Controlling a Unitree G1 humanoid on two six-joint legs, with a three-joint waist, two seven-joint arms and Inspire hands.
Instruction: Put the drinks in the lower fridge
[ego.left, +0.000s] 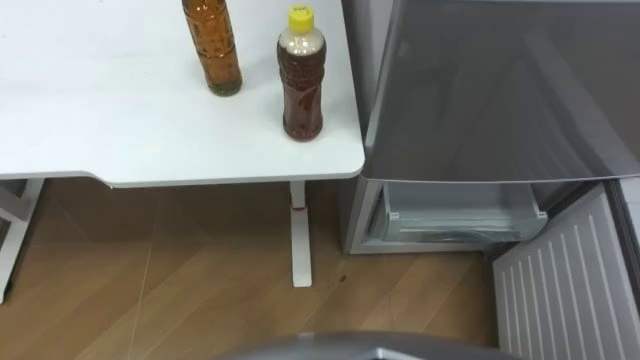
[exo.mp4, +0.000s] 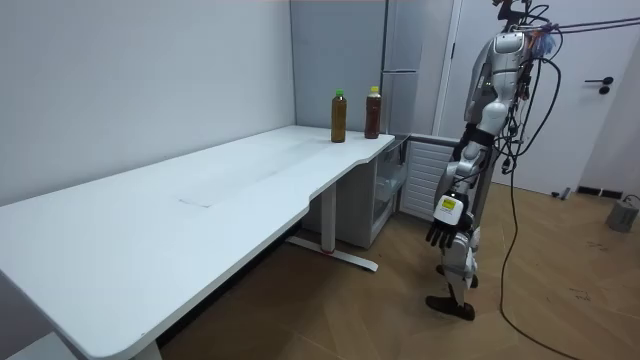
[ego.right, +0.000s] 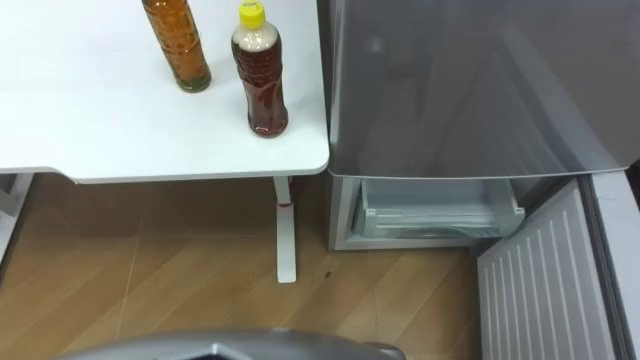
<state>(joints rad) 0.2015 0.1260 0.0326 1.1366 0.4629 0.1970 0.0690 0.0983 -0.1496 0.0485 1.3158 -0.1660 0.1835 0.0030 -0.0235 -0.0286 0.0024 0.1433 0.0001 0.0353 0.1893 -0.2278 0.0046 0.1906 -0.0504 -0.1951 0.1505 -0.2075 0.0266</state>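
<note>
floor: light wood floor (ego.left: 180, 290) | furniture: long white table (exo.mp4: 150, 220) | walls: plain grey wall (exo.mp4: 130, 80)

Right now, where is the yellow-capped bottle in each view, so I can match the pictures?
Left eye view: the yellow-capped bottle stands top centre, near the table's right edge.
Room view: upper centre, at the table's far corner, just right of the green-capped bottle.
Right eye view: upper left of centre.
Shared landmark: the corner of the white table that lies beside the fridge.

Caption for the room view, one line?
Robot stands by the open lower fridge; green-capped bottle and yellow-capped bottle upright on the white table.
</note>
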